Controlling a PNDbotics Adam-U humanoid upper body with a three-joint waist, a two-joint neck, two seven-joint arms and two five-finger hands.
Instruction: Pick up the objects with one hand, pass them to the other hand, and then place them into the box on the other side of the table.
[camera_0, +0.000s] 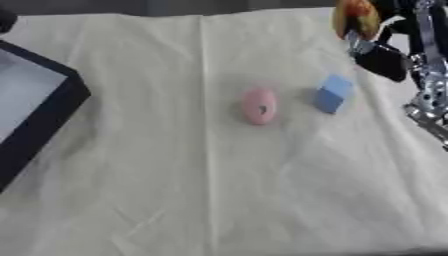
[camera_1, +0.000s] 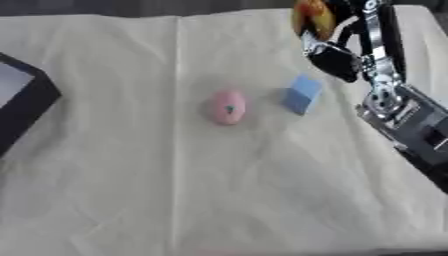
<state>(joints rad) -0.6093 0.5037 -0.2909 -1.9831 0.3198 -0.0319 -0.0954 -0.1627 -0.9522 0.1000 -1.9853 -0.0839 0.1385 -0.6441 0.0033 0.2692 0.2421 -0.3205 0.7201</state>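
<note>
My right hand (camera_1: 337, 55) hangs above the table's far right, its fingers curled round an orange and yellow object (camera_1: 313, 17) lifted clear of the cloth. A pink rounded object (camera_0: 259, 106) with a small dark mark lies on the cloth near the middle. A blue block (camera_0: 332, 93) stands just to its right, below the raised hand. The dark-rimmed box (camera_0: 48, 120) with a pale inside sits at the left edge. A dark bit of my left hand shows at the left eye view's top left corner.
A cream cloth (camera_0: 201, 190) with creases covers the whole table. My right arm (camera_1: 402, 120) of silver and black links runs down the right side. The table's far edge lies just beyond the raised hand.
</note>
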